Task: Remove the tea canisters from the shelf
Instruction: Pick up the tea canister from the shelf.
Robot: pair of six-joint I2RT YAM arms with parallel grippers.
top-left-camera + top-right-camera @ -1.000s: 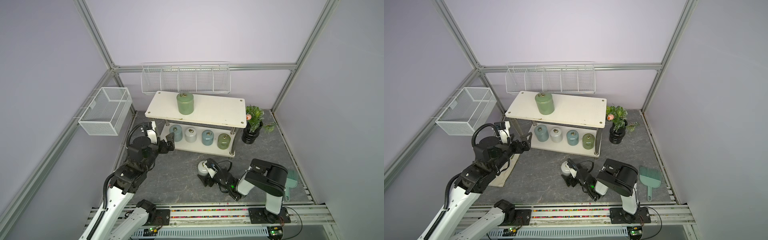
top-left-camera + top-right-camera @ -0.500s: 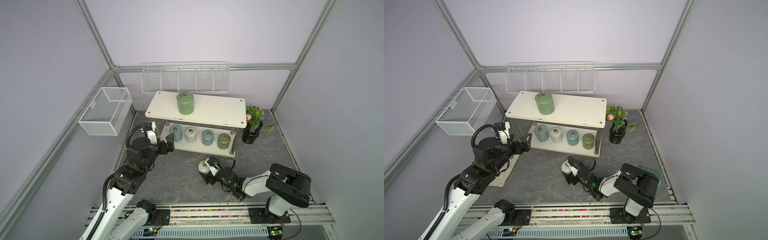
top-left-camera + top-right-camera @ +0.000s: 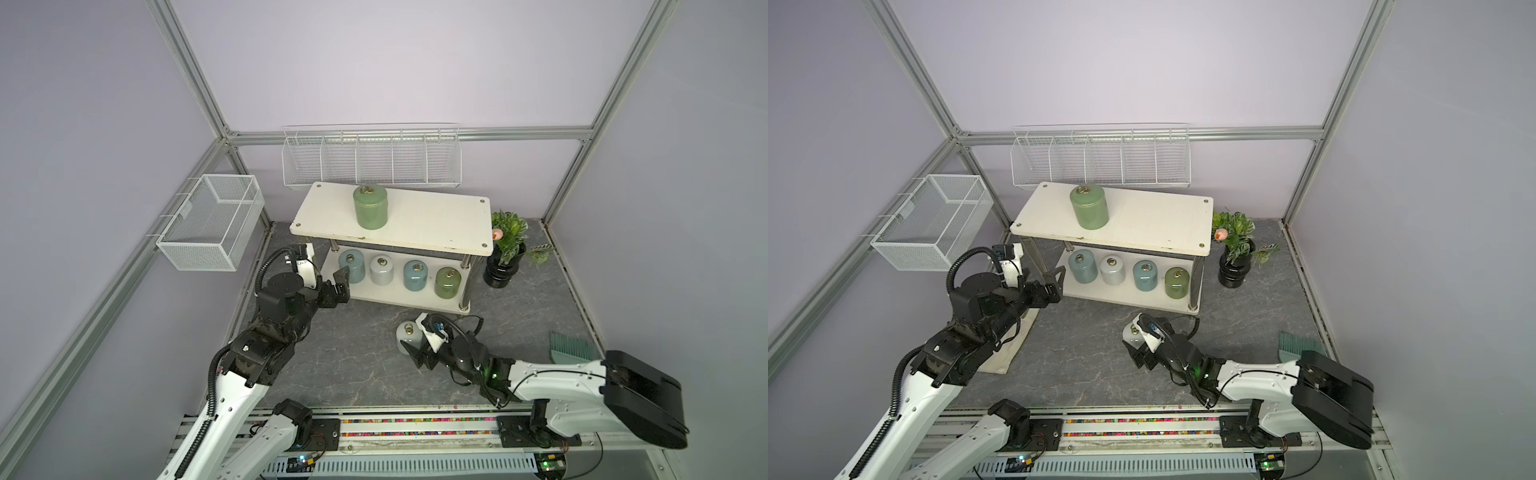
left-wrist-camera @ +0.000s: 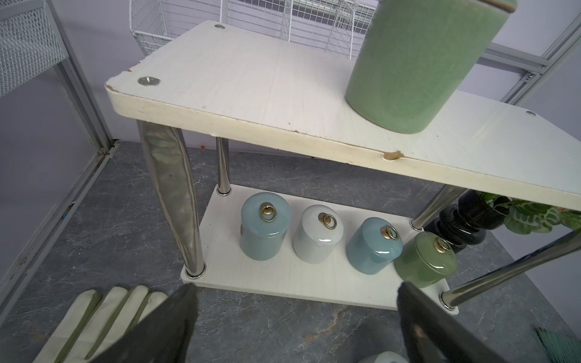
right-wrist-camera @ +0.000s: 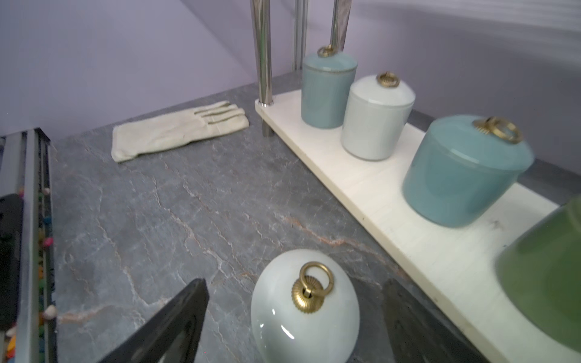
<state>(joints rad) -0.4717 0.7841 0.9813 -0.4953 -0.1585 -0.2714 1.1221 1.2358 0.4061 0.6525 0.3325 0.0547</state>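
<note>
Over the tabletop (image 3: pixel 353 361), in both top views, the shelf (image 3: pixel 436 216) bears a green canister (image 3: pixel 370 206) on its upper board and four canisters (image 3: pixel 381 269) in a row below. A white canister (image 3: pixel 406 337) stands off it, in front. Left wrist view: the left gripper (image 4: pixel 297 287) gapes empty, facing that lower row. Right wrist view: the right gripper (image 5: pixel 295 283) is released, jaws flanking the white canister with gaps.

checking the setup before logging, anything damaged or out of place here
The shelf has chips along its top board's front edge, brown core showing. A cream glove lies flat beside it.
</note>
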